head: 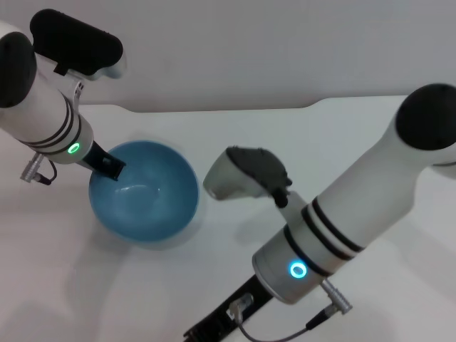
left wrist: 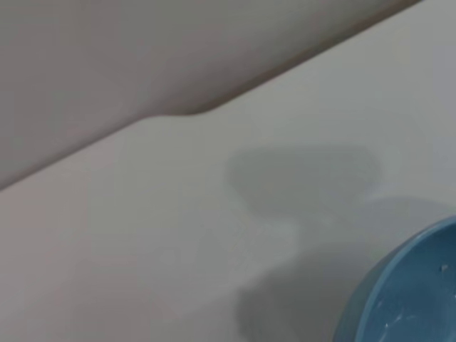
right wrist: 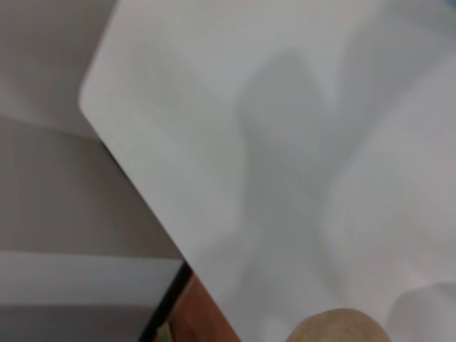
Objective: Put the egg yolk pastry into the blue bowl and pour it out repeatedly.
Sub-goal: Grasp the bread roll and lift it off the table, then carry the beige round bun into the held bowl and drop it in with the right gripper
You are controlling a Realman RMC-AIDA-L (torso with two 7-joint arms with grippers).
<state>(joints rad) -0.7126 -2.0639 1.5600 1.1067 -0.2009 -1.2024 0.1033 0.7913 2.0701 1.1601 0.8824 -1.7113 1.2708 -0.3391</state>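
Observation:
The blue bowl [head: 142, 191] stands upright on the white table, left of centre, and I see nothing inside it. My left gripper [head: 108, 165] sits at its left rim, one dark finger over the edge, shut on the rim. A slice of the blue bowl [left wrist: 410, 292] also appears in the left wrist view. In the right wrist view the tan egg yolk pastry [right wrist: 338, 328] lies on the table, cut off by the picture's edge. The head view does not show it. My right gripper [head: 214, 324] reaches down at the front of the table, mostly out of frame.
My right forearm [head: 342, 221] crosses the table's right half, with its grey housing [head: 239, 174] close to the bowl's right side. The table's rounded corner [right wrist: 89, 100] and edge, with floor beyond, appear in the right wrist view. The table's back edge [head: 235, 108] runs behind the bowl.

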